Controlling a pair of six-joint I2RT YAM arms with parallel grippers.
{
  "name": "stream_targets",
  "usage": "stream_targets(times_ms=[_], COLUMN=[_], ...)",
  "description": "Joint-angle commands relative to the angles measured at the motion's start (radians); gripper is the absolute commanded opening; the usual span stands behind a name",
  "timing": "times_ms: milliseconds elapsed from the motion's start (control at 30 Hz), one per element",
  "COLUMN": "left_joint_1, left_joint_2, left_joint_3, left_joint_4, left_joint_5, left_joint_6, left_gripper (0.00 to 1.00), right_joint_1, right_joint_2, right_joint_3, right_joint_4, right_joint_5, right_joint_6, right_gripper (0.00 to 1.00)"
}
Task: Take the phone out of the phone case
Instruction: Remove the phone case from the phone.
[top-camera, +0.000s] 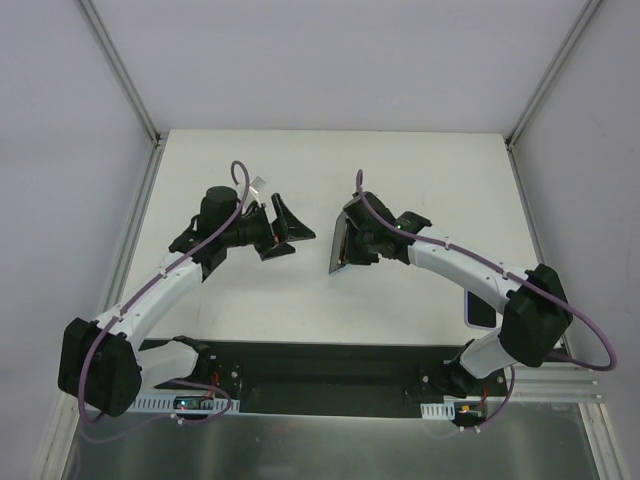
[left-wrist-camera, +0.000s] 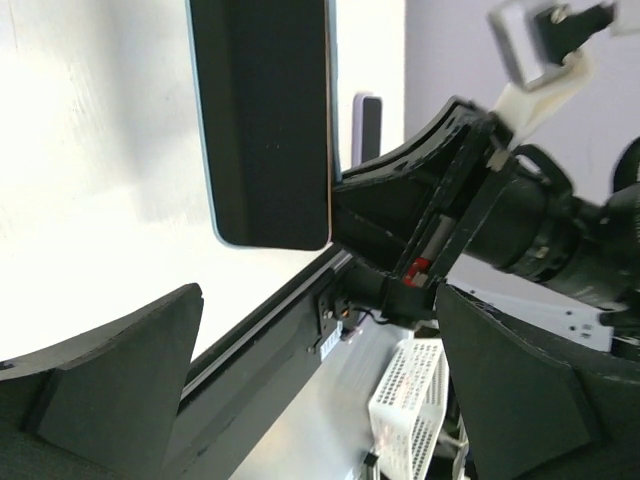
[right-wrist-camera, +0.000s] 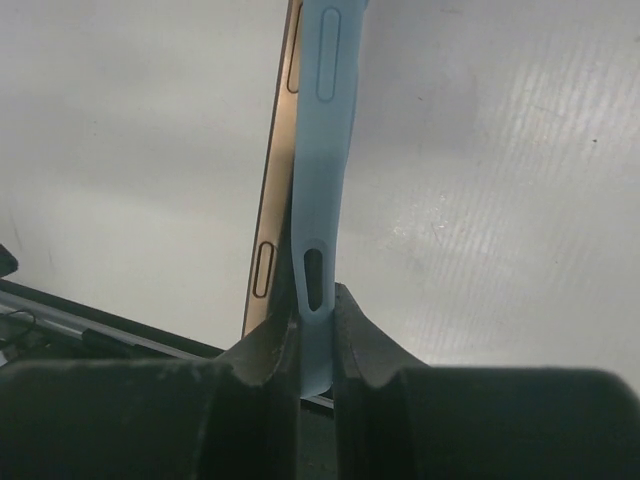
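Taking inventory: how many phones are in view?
2: one phone against the blue case that the right gripper clamps; another phone-like slab lies beside the right arm, partly hidden.

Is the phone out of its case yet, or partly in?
Partly in. The phone shows its gold edge parted from the blue case near the right gripper, which pinches the case.

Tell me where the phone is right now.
Top view, mid-table: the phone with its blue case, whose edge the right gripper pinches, is just right of the open left gripper.
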Motion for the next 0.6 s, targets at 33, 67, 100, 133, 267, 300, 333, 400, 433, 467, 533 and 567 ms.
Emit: stream_targets(times_ms=[33,67,100,133,267,300,333,400,433,467,533,567], left_joint_1=[-0.084,-0.107,-0.119,-0.136,-0.214,-0.246,-0.257,-0.288,-0.295,-0.297,-0.298,-0.300], left_joint_2=[0.045,0.053,0.065,0.074,0.107,0.116,0.120,0.137,0.143,0.154,0.183,0.192], left_joint_3=[0.026,0.025,0.025,0.025,0.034,0.035,0.040,0.049,0.060,0.066,0.080,0.084], left_joint_4=[-0.068,-0.072,-0.074,-0.075,-0.078,-0.080,-0.081,-0.081,-0.083,-0.081,-0.083,-0.081], left_joint_5=[-0.103,-0.121,-0.126,-0.131,-0.183,-0.216,-0.230,-0.267,-0.275,-0.281,-0.286,-0.286], left_joint_6=[0.084,0.088,0.101,0.107,0.139,0.156,0.163,0.180,0.185,0.188,0.190,0.191], left_gripper=[0.99,0.99,0.98,0.98,0.92,0.92,0.92,0.91,0.90,0.89,0.88,0.87], right_joint_1=[-0.001,-0.001,-0.001,-0.001,-0.001,-0.001,-0.001,-0.001,-0.001,0.000,-0.001,-0.001], right_joint_2=[-0.009,-0.008,-0.009,-0.008,0.015,0.020,0.029,0.037,0.038,0.038,0.040,0.040], right_joint_3=[0.062,0.062,0.062,0.063,0.075,0.077,0.082,0.091,0.091,0.092,0.094,0.092], right_joint_4=[-0.025,-0.028,-0.030,-0.030,-0.036,-0.036,-0.039,-0.038,-0.035,-0.035,-0.030,-0.031], right_joint_5=[0.052,0.052,0.052,0.049,0.027,0.021,0.007,-0.011,-0.022,-0.025,-0.037,-0.042], right_joint_6=[0.010,0.009,0.009,0.007,0.009,0.009,0.007,0.002,0.002,0.001,-0.008,-0.010], right_gripper=[0.01,0.01,0.01,0.01,0.01,0.02,0.01,0.01,0.01,0.01,0.01,0.01])
